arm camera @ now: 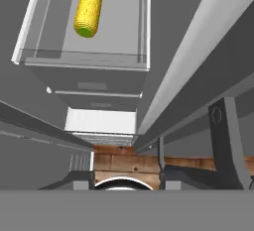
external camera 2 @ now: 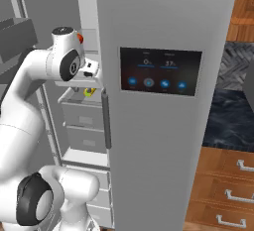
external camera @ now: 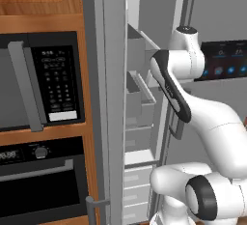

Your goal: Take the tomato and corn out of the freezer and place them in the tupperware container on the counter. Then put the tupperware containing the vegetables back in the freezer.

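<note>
While I'm peering down along the tool (arm camera: 126, 175), I'm seeing the corn (arm camera: 88, 8) lying in a clear-walled freezer bin (arm camera: 84, 59), and that bin is my landmark. The cob is resting on the bin's floor toward its far end, roughly centred side to side, its long axis running from the bin's front lip back toward the rear, tilted only slightly, with the green stub end pointing at the front lip. From the tool, the corn is sitting ahead and a little to the left, beyond the front lip, well apart from the fingertips.

I'm reading the fingertips as standing apart with nothing between them, though only their very ends are showing, so I'm not sure how wide they are. In the right base view a spot of yellow, the corn (external camera 2: 89, 92) again, is showing just under the wrist inside the freezer (external camera 2: 79, 126), and a bit of red, which I'm taking for the tomato (external camera 2: 79, 37), is peeking out beside the arm's top joint, higher than the bin.

I'm judging that the next move is carrying the tool forward over the bin's front lip, then setting the fingers across the cob's narrow width rather than along its length.
</note>
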Available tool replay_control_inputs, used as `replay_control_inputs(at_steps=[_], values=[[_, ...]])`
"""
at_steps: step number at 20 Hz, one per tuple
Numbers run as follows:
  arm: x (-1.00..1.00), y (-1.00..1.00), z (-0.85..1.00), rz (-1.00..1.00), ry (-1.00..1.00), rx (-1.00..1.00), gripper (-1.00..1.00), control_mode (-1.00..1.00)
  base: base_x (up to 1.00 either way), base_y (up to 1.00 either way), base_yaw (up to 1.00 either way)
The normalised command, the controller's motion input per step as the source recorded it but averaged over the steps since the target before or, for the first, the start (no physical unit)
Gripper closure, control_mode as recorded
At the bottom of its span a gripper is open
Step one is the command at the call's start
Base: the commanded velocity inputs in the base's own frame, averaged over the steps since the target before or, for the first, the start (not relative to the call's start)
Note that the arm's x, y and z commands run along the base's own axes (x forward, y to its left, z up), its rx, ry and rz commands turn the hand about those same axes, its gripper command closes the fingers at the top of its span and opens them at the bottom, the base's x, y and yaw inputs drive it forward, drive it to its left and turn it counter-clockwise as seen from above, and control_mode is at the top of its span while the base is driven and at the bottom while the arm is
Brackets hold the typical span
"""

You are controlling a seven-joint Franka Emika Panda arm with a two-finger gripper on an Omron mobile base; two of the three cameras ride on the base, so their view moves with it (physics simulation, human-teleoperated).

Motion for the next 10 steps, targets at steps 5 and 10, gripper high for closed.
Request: replay_control_inputs(at_steps=[5,10], values=[[-0.34,-0.01,0.21,0.0,-0.14,0.11,-1.0,-1.0,0.0,0.0,0.0],[-0.16,-0.02,0.38,-0.04,-0.16,0.28,-1.0,-1.0,0.0,0.0,0.0]])
